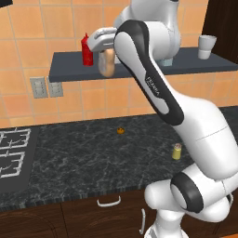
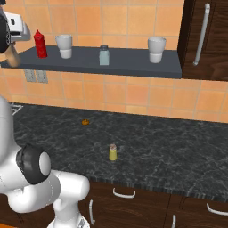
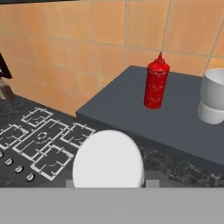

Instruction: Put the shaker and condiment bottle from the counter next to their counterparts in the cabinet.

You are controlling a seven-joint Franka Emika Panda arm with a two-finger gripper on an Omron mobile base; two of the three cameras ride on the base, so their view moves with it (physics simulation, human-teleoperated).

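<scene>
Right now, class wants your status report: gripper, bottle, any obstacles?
Gripper shut on condiment bottle, held by the shelf. Red bottle just beyond. Shaker waits on counter.

Your arm [image 1: 195,125]: glossy white rounded shell segments, dark charcoal joint rings and caps. Long black inlay strip along upper link, small white lettering printed on it. Bulbous white base housing [image 2: 53,191] with round black joint cap on side. Light grey hand block [image 1: 100,38] at wrist. You see no cables, no screws.
</scene>
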